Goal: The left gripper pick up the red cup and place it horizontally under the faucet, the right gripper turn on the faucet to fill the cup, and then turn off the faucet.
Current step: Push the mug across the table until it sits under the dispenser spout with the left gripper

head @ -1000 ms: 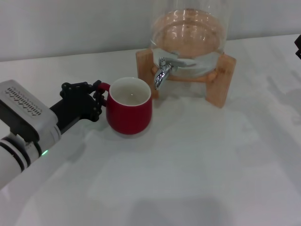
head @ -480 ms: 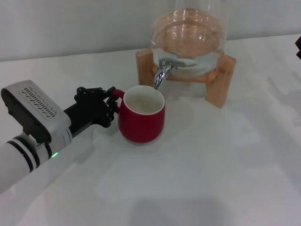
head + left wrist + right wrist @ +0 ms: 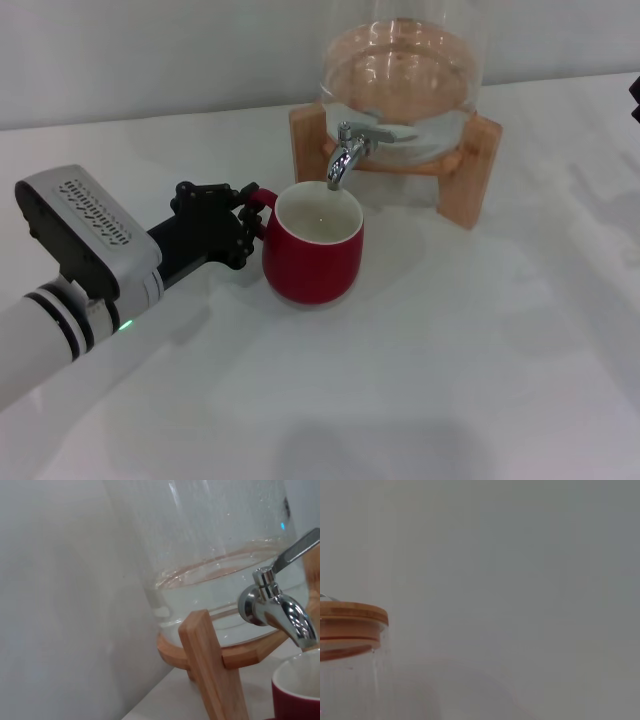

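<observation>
The left gripper (image 3: 243, 222) is clamped on the loop handle of the red cup (image 3: 312, 251), which is held upright on the white table (image 3: 450, 350), its rim just under the faucet (image 3: 345, 152) spout (chrome, on a glass water dispenser (image 3: 402, 80)).

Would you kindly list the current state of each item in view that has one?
red cup: upright on the table, looks empty, rim just under the spout.
faucet: no water running.
glass dispenser: partly filled, on its wooden stand.
left end effector: shut on the cup's handle.
right end effector: barely in view at the head view's right edge.
</observation>
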Motion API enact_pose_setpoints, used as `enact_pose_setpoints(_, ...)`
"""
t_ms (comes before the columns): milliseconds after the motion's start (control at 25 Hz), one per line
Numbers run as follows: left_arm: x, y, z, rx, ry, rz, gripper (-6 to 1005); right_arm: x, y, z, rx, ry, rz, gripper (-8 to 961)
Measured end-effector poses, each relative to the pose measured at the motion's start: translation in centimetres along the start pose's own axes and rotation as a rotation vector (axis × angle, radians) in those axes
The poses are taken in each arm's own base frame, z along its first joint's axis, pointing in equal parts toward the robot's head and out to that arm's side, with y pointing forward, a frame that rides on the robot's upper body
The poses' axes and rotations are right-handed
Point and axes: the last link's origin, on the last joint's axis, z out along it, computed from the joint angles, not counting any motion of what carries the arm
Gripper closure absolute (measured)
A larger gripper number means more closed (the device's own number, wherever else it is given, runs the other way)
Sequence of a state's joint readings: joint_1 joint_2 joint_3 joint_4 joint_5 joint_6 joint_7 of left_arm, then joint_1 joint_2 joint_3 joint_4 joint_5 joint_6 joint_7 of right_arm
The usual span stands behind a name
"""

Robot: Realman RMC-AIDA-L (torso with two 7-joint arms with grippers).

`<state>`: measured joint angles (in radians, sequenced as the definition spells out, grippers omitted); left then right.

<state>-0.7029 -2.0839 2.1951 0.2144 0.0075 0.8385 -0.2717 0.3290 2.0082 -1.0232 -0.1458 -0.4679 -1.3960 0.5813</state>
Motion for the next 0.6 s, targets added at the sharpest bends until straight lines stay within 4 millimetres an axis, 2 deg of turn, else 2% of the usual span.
enact_pose_setpoints(600,-0.07,-0.15,0.10,0.003,-0.012,0.004,907,0.08,0.16,0.02,-0.010,0.005,0.012,85)
